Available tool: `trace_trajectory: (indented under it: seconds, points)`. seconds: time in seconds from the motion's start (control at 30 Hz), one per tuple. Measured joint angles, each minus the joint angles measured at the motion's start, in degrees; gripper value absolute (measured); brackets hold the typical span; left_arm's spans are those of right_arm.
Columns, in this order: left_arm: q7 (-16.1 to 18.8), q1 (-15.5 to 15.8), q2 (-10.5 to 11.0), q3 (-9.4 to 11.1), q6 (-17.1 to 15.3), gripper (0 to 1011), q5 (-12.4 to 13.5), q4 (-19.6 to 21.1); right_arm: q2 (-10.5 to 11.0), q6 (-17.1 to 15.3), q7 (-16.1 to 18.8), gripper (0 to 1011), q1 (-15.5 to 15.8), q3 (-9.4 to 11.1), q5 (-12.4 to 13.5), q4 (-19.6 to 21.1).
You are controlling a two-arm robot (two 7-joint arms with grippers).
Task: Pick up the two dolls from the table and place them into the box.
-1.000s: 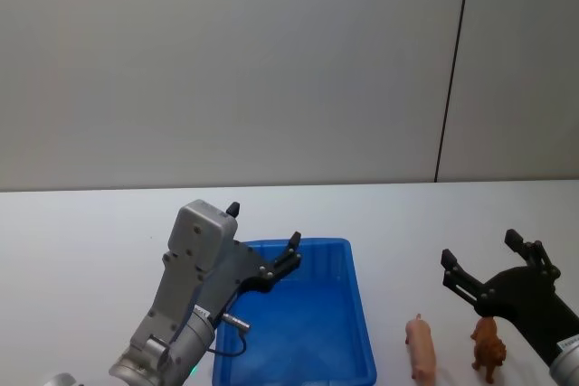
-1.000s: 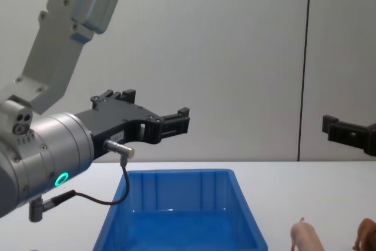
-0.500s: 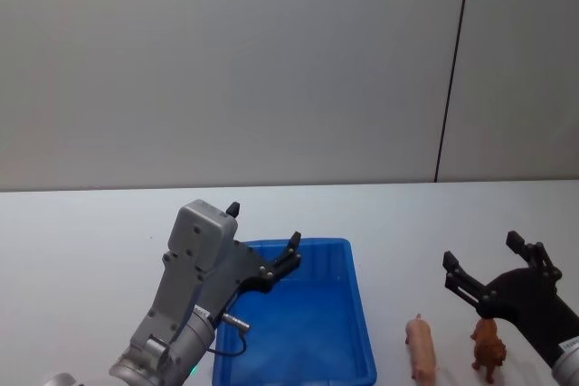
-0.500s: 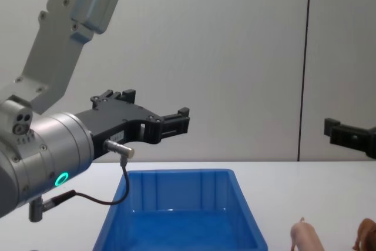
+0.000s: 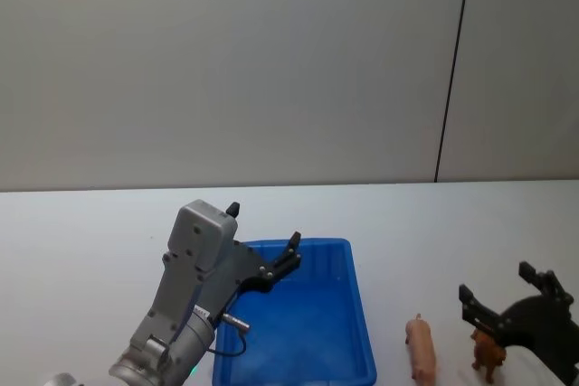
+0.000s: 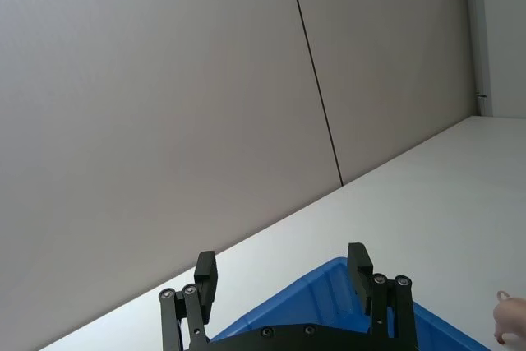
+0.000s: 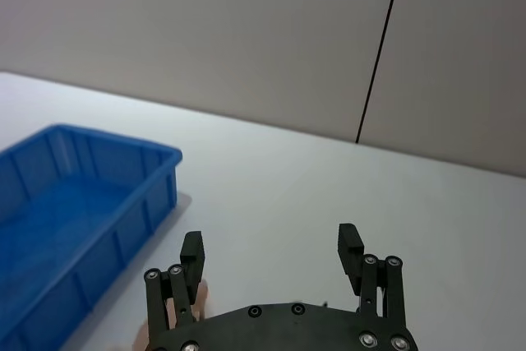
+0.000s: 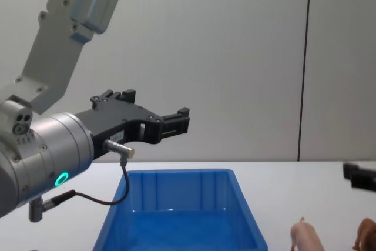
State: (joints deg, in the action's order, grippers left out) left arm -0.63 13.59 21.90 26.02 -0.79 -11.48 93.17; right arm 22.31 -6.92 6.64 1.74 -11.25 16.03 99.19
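The blue box [image 5: 362,318] [image 8: 176,173] [image 7: 123,162] stands on the white table [image 5: 434,223], and nothing shows inside it. To its right lie the two dolls: a pale pink pig [image 5: 421,348] [image 8: 306,238] [image 6: 511,316] and, farther right, a reddish-brown lion [image 5: 488,352] [image 8: 367,234]. My right gripper [image 5: 497,283] [image 7: 269,238] hangs open just above the lion, partly covering it. The left gripper [image 5: 263,224] [image 8: 154,104] [image 6: 281,256] hovers open over the box's left rim, holding nothing.
A plain grey wall with a dark vertical seam [image 5: 452,70] rises behind the table. White tabletop stretches beyond the box and to both sides of it. A cable [image 8: 120,186] loops from my left wrist toward the box's left wall.
My right gripper has sunk lower and drawn back toward the lion doll, still open. The left arm, the box and both dolls have stayed put.
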Motion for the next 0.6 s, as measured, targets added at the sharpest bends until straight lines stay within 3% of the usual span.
trace_trajectory:
  seconds: [0.6]
  points:
    - [0.0, 0.0, 0.0, 0.0, 0.0, 1001, 0.0, 0.0, 1.82, -6.57, 4.89, 1001, 1.37, 0.25, -0.08, -2.64]
